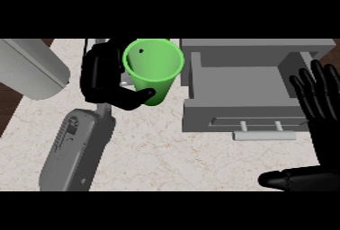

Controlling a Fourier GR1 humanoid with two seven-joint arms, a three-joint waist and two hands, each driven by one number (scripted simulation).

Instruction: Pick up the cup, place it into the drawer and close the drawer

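Green cup [154, 74], open grey drawer [246, 117]
The cup stood upright at the drawer's nine o'clock; the drawer was pulled out toward six o'clock.

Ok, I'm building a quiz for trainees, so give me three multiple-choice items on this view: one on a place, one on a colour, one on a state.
1. Where is the cup relative to the drawer?
A. inside it
B. to its left, outside it
C. on its front handle

2. What colour is the cup?
A. red
B. green
C. blue

3. What state is the drawer in?
A. pulled open
B. fully shut
C. covered by a cloth

Answers:
1 B: the left robot hand curls round the cup left of the drawer's wall.
2 B: its rim and wall are green.
3 A: the drawer's inside shows from above.
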